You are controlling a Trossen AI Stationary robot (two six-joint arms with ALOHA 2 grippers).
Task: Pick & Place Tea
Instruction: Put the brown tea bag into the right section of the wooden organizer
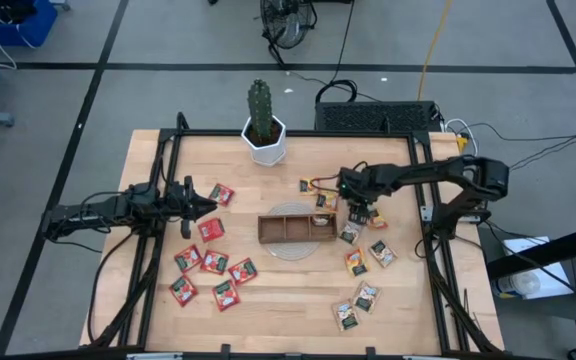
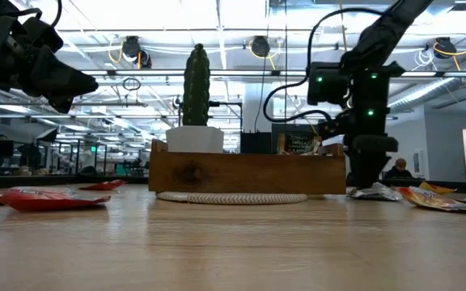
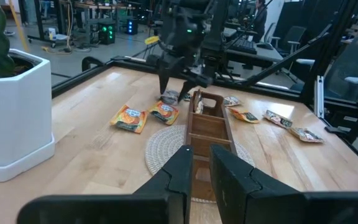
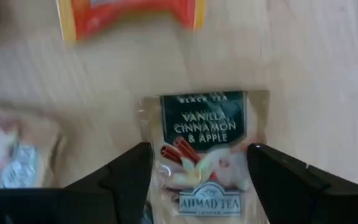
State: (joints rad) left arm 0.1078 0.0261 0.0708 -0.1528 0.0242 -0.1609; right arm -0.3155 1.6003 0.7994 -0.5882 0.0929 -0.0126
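Between the right gripper's [image 4: 197, 180] spread fingers lies a grey-white tea sachet [image 4: 205, 155], flat on the table [image 1: 298, 300] beside the wooden tray's [image 1: 293, 240] right end. Left gripper [image 1: 206, 204] hovers nearly closed, empty, above red sachets [image 1: 211, 229].

Even overhead light fills the high view, and the wooden table [image 1: 288, 290] shows only soft, short shadows. In the low view, bright ceiling strip lights [image 2: 241, 20] backlight the scene, so the cactus [image 2: 196, 85] and the wooden tray [image 2: 247, 171] read dark while the near tabletop is out of focus. The right wrist view is soft: the orange sachet [image 4: 129, 15] at the frame edge is blurred, yet the print on the vanilla tea sachet [image 4: 205, 152] stays legible.
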